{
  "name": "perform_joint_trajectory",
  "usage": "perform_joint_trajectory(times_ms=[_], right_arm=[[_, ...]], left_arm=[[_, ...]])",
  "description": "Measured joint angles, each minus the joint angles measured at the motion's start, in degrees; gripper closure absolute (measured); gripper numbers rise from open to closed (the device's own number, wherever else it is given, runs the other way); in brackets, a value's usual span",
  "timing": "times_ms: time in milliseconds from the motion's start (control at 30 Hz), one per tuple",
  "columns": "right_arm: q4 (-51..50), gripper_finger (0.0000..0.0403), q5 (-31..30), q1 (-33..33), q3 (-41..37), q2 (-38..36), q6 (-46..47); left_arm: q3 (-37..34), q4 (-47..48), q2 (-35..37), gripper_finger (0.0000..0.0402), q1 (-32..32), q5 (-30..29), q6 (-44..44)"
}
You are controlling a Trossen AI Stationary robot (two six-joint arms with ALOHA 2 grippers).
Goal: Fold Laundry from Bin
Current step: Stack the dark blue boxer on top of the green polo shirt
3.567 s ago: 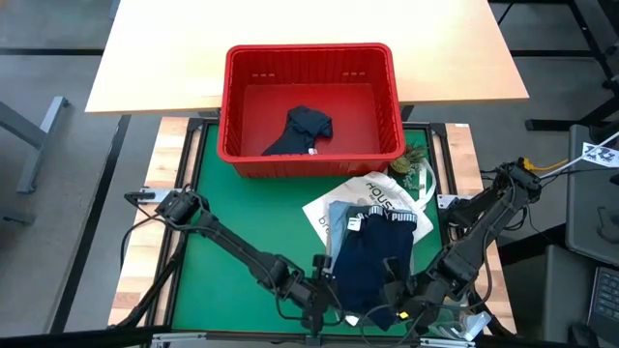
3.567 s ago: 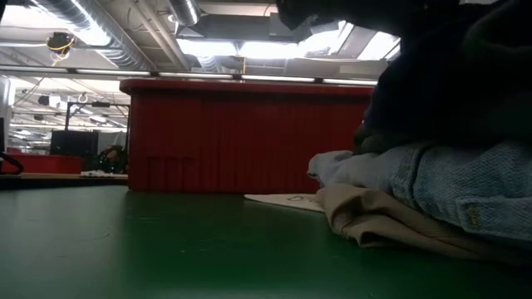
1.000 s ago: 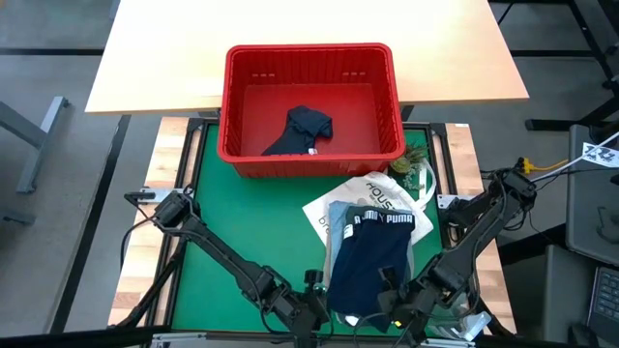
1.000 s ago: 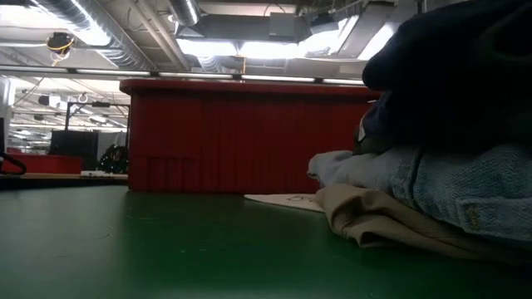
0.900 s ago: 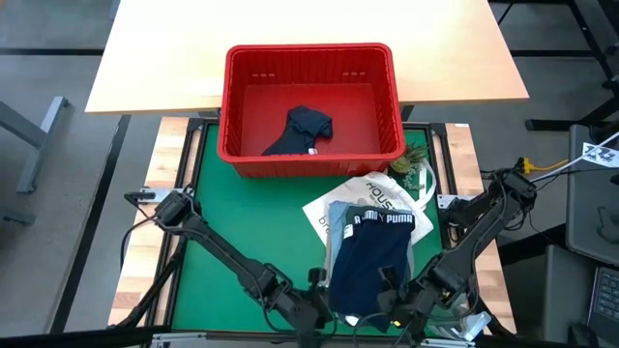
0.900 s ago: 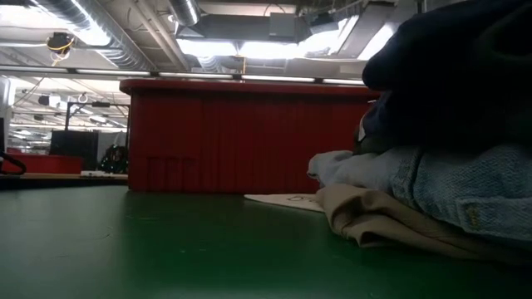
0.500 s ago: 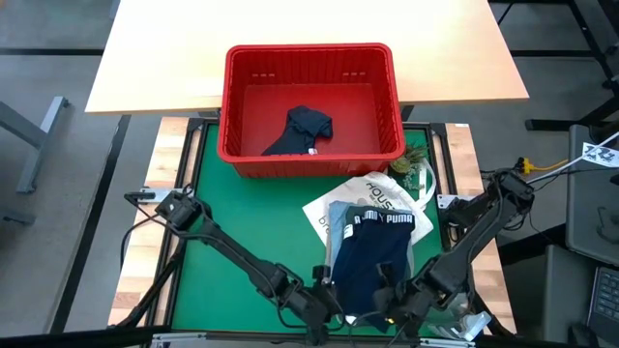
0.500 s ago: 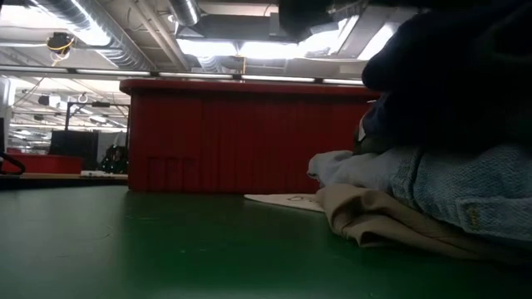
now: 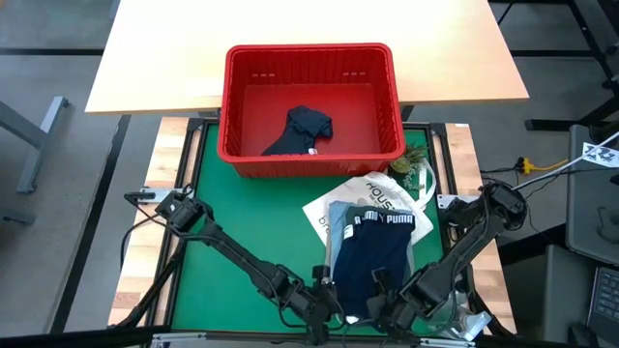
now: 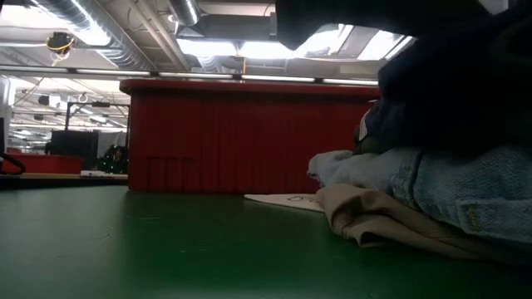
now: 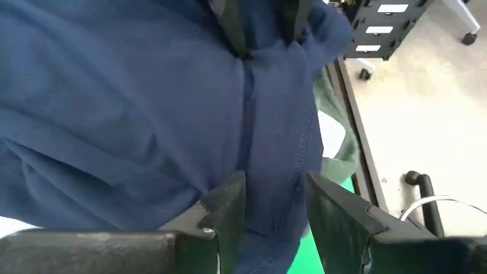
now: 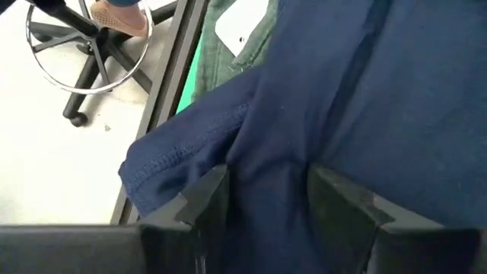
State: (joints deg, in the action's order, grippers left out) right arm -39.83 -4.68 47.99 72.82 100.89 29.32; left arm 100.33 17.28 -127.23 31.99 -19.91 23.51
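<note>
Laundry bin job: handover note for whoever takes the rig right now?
Left gripper: fingers astride a fold of the navy shorts at their near hem, part open, not yet closed on it.
Right gripper: part open too, not gripping, at the near hem beside it.
The shorts lie on top of a pile, over a light blue garment, a beige garment and a white tote bag, on the green mat in front of the red bin.
Done: most garments are out of the bin.
Left: finish folding the shorts; one dark garment lies in the bin.
</note>
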Motion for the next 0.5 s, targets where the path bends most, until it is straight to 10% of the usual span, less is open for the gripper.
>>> perform_joint_trajectory(times_ms=[500], right_arm=[[-18.6, 0.0226, -7.7, 0.0, 13.9, -1.7, -9.7]], left_arm=[[0.0, -2.1, 6.1, 0.0269, -4.0, -3.6, -4.0]])
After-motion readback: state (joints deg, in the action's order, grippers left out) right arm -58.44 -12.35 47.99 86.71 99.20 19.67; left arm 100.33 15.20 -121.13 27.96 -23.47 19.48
